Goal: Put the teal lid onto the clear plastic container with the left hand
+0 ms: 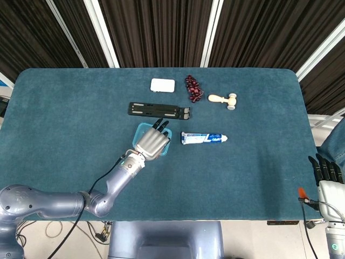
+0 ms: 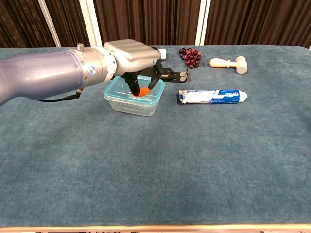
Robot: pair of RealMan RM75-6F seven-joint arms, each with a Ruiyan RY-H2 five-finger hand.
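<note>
The clear plastic container point(image 2: 130, 104) stands left of the table's middle with the teal lid point(image 2: 115, 86) lying on top of it. My left hand point(image 2: 132, 54) is directly above it, fingers pointing down, and an orange-tipped finger point(image 2: 144, 91) touches the lid's top. In the head view the left hand point(image 1: 151, 143) covers most of the lid point(image 1: 141, 128); only its far-left corner and right edge show. I see nothing held in the hand. My right hand point(image 1: 325, 170) hangs off the table's near right corner, dark fingers straight and holding nothing.
A black bar point(image 1: 159, 110) lies just behind the container. A toothpaste tube point(image 1: 204, 138) lies to its right. Further back are a white box point(image 1: 163, 85), a dark red bunch of grapes point(image 1: 193, 89) and a small wooden mallet point(image 1: 223, 99).
</note>
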